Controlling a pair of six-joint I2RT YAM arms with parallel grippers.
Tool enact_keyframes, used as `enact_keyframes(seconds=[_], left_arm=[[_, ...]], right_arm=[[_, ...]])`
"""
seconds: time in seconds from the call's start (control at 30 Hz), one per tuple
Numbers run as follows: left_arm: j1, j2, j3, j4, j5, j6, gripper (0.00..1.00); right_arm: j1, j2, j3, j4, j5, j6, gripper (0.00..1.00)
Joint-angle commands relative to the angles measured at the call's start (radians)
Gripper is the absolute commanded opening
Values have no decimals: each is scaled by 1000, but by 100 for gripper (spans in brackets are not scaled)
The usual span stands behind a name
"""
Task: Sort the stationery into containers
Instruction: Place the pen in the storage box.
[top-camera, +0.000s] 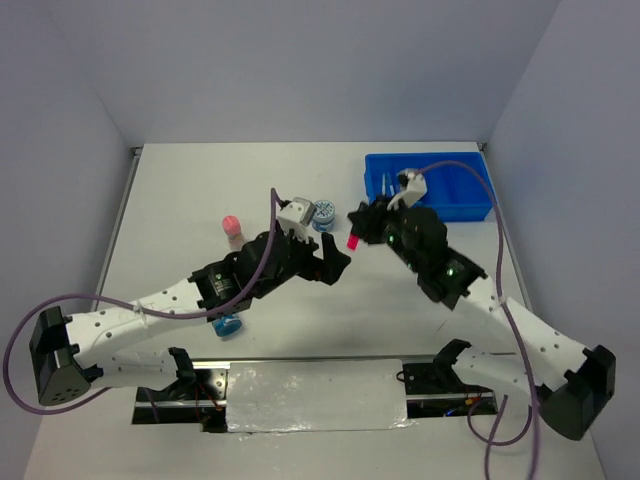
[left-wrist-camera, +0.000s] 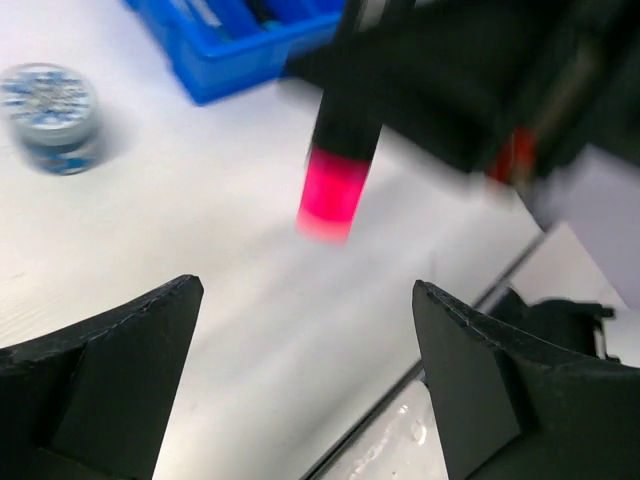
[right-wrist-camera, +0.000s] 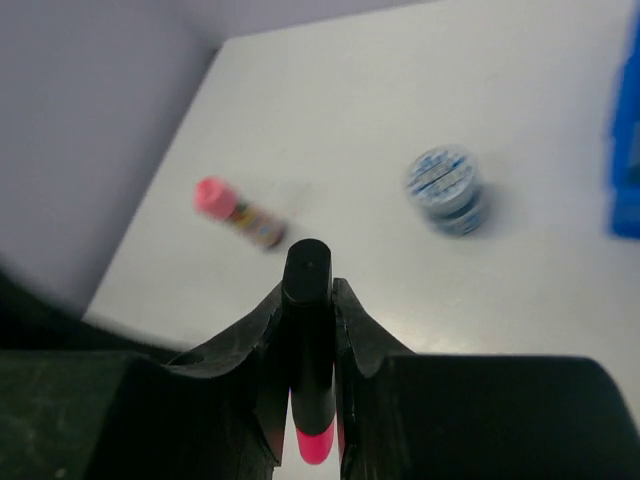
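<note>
Two claws, one marker between them. Right claw (right-wrist-camera: 308, 300): jaws pinched tight on a short black marker (right-wrist-camera: 310, 350), pink cap pointing down toward the table (top-camera: 180, 190). Left claw (left-wrist-camera: 306, 288): jaws spread wide, nothing in them, just beside the marker and facing it.

Marker location: in the right claw, over bare table near the near-left corner of the blue tray (top-camera: 470, 210), outside it.

Count, top view:
- black markers with pink cap: 1 (the held one)
- round blue jars: 2. One (top-camera: 323, 215) upright between the left claw and the tray; the other (top-camera: 227, 325) at the near side, partly under the left arm.
- pink-capped bottle (top-camera: 232, 228): 1, left of the first jar, well apart from the tray.
- blue tray: 1, far right corner of the table. A few thin pale sticks lie in its left part; number not resolvable.

Writing: first jar's lid has a white-and-blue pattern, no legible text. Bottle carries a multicoloured label, blurred and unreadable.
</note>
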Motion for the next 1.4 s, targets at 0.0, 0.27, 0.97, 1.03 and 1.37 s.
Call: enact_keyframes(seconds=[0.0, 0.27, 0.97, 1.03, 1.37], left_arm=[[1, 2, 142, -324, -211, -70, 99], [-1, -162, 187, -657, -225, -95, 99], [-5, -587, 32, -870, -345, 19, 99], [-5, -582, 11, -850, -365, 17, 99], [22, -400, 11, -840, -348, 31, 99]], right_arm=[[-214, 132, 190, -149, -65, -205, 0], [-506, 700, 656, -494, 45, -461, 0], [-698, 1145, 1123, -620, -38, -506, 28], [-699, 1148, 1127, -620, -41, -504, 33], [-687, 1069, 1122, -658, -120, -448, 71]])
